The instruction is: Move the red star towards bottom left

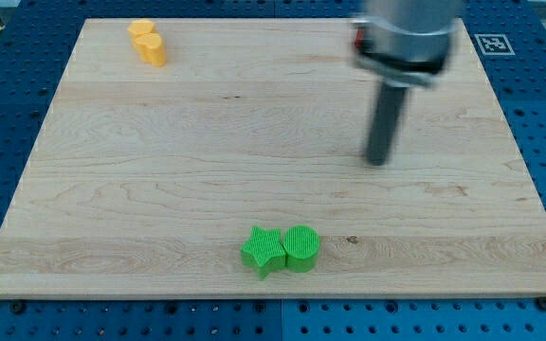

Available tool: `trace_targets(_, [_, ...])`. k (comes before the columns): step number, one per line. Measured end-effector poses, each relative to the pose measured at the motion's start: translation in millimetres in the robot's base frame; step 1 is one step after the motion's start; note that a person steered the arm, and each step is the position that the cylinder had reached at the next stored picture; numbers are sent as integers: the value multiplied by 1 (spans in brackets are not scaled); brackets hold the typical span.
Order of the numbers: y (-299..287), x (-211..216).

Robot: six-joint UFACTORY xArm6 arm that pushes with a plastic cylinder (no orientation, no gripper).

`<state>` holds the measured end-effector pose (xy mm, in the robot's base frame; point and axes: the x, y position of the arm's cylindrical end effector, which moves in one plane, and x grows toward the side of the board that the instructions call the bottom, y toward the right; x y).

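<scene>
A: Where's my tip (pixel 377 161)?
B: On the board (pixel 159 189), view's right of centre, upper half. Bare rod, blurred, touching no block.
A: Red star?
B: Can't make it out properly. Only a small red bit (pixel 357 42) shows at the view's top, just left of the arm's housing (pixel 408 33), mostly hidden. Shape, orientation, long axis: can't tell.
A: Other blocks?
B: Green star (pixel 263 251) and green cylinder (pixel 301 247) touching side by side near the view's bottom edge, star on the left. Two yellow blocks (pixel 147 42) touching at top left; shapes unclear. All well apart from tip.
</scene>
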<state>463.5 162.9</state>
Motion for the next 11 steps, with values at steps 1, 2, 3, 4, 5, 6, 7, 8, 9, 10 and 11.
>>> trace_targets(1, [114, -9])
trace_targets(2, [162, -60])
trace_targets(3, [140, -136])
trace_targets(4, [112, -183])
trace_targets(5, [108, -187])
trace_targets(6, [79, -208])
trace_targets(7, [51, -209])
trace_targets(8, [26, -201])
trace_targets(9, [-2, -182])
trace_targets(10, [-27, -164])
trace_targets(11, [-40, -126])
